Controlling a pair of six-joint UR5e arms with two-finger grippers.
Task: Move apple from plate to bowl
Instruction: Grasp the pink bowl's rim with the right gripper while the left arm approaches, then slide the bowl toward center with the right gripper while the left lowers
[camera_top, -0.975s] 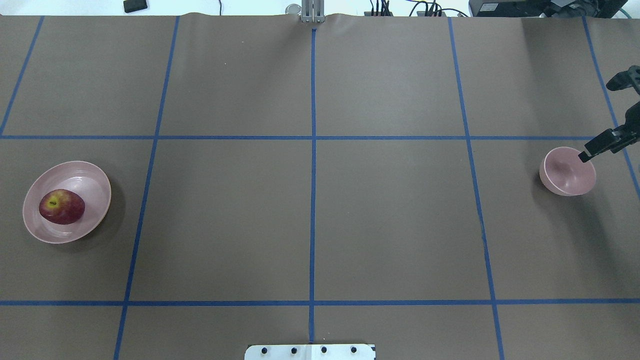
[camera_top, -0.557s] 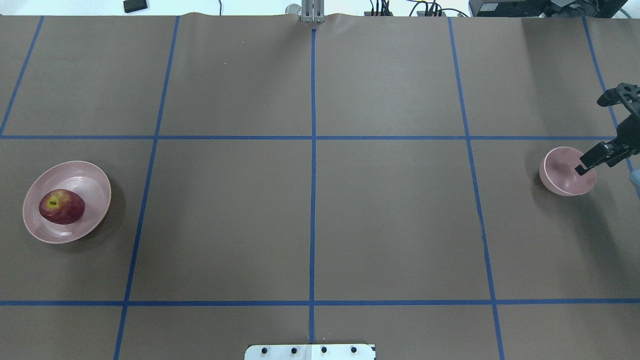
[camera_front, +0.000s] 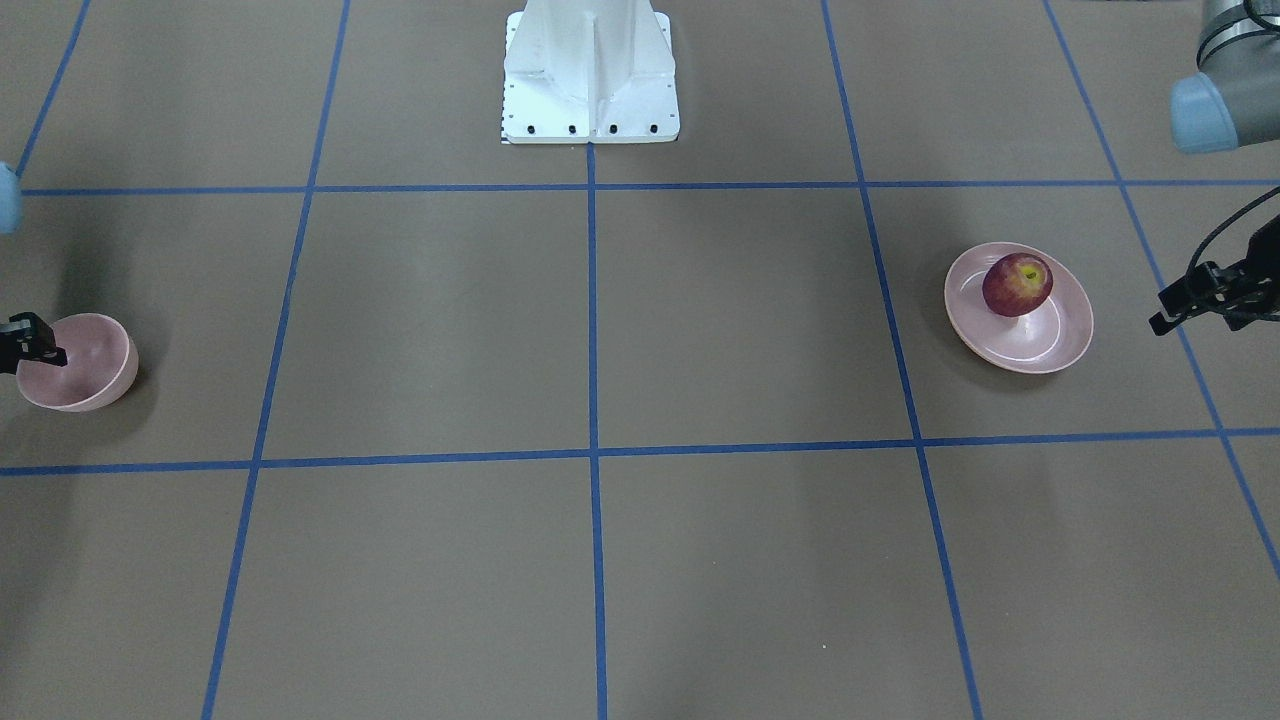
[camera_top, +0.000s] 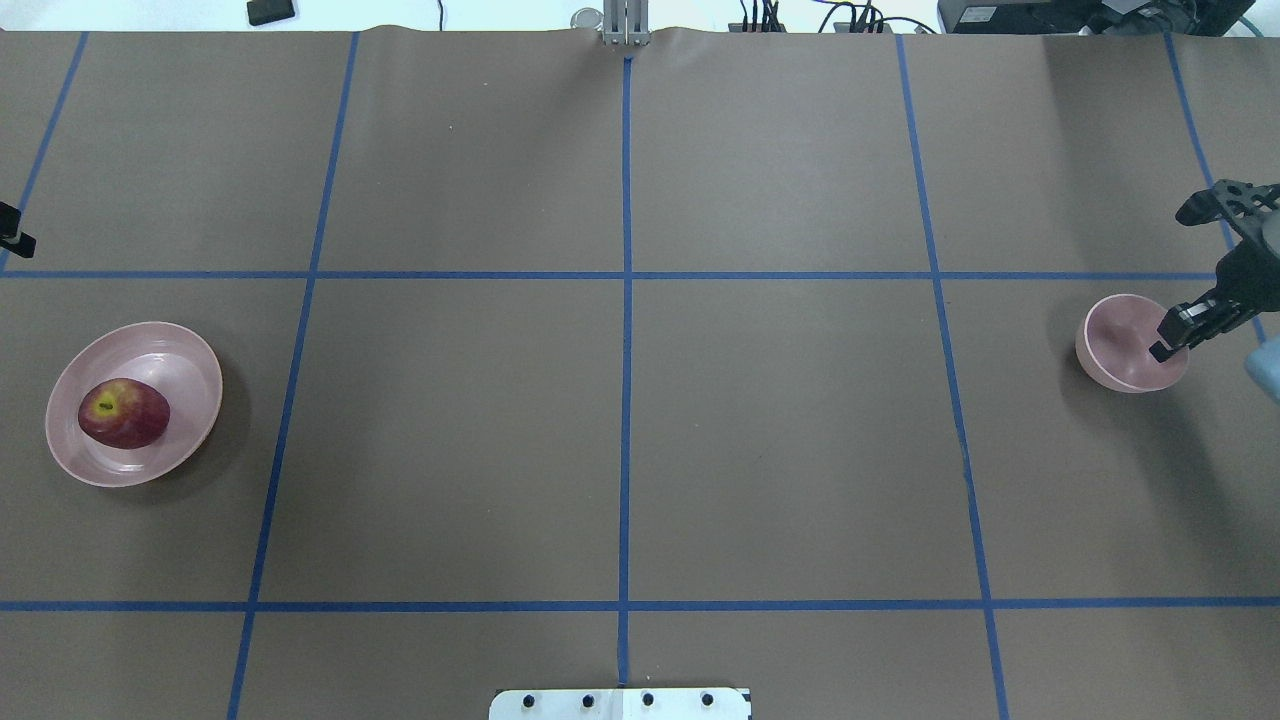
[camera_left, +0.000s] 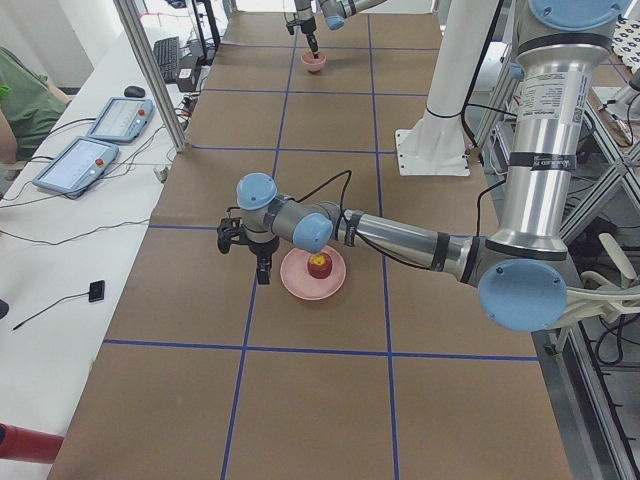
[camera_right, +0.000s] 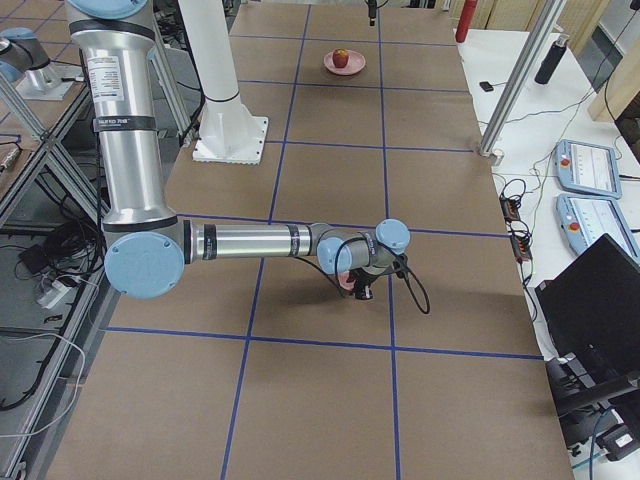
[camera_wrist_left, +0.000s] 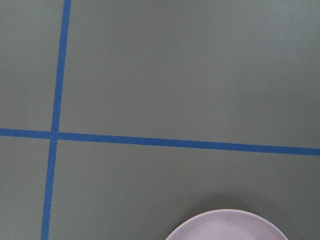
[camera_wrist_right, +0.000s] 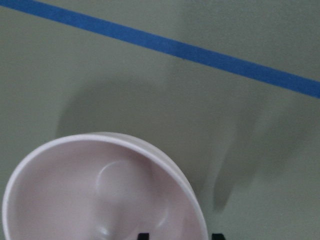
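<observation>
Since the table (camera_top: 780, 450) carries the plate (camera_top: 190, 360) at its 9 o'clock edge and the bowl (camera_top: 1110, 345) at its 3 o'clock edge in the overhead view, well apart, the whole transfer looks left to do.

The left arm (camera_left: 400, 235) stretches high toward the plate, and the right arm (camera_right: 250, 240) reaches to the bowl. The plate holds the apple (camera_top: 124, 413), which sits a little toward the dish's 8 o'clock with its stem dimple up. The bowl is empty.

The left gripper (camera_front: 1185, 300) hangs off the plate's 11 o'clock side, apart from the dish and carrying nothing. I cannot tell how wide its jaws stand. The right gripper (camera_top: 1168, 338) is at the bowl's 3 o'clock rim, its jaws a narrow way apart. The wrist view shows the fingertips (camera_wrist_right: 215, 236) astride the rim, one inside and one outside, with a gap, so nothing looks clamped.

My guess is that the bowl is about to be gripped. The apple must yet be grasped, lifted, carried and released.

Count: one table, two arms, one plate, one bowl, one apple, two grippers.
</observation>
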